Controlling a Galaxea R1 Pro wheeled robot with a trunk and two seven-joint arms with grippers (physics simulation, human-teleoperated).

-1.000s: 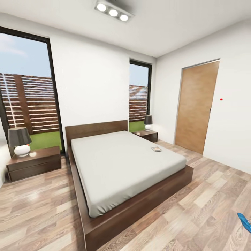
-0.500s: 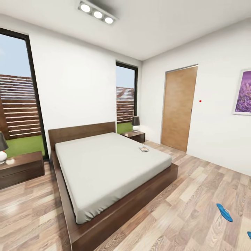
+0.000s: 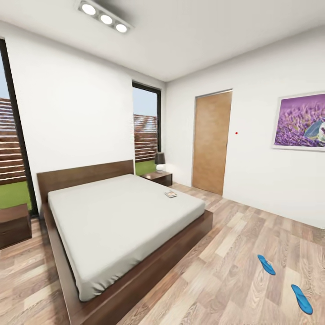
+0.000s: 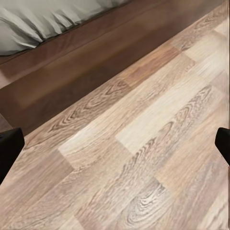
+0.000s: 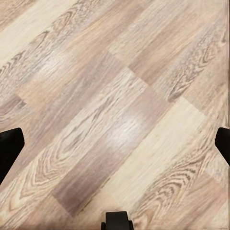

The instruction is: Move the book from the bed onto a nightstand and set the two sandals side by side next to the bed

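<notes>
The bed with its pale mattress and dark wooden frame fills the middle left of the head view. On its far right side lies the small book. One nightstand stands beyond the bed by the far window, another nightstand at the left edge. Two blue sandals lie apart on the floor at the lower right. In the left wrist view, my left gripper is open above the planks beside the bed frame. My right gripper is open over bare floor.
A wooden door is set in the right wall, with a purple picture further right. A lamp sits on the far nightstand. Tall windows flank the headboard. Wood-plank floor stretches between the bed and the right wall.
The camera has swung to the right, so the whole room has slid left in the picture. Both sandals and the purple picture have come into view; the left nightstand's lamp has left it.
</notes>
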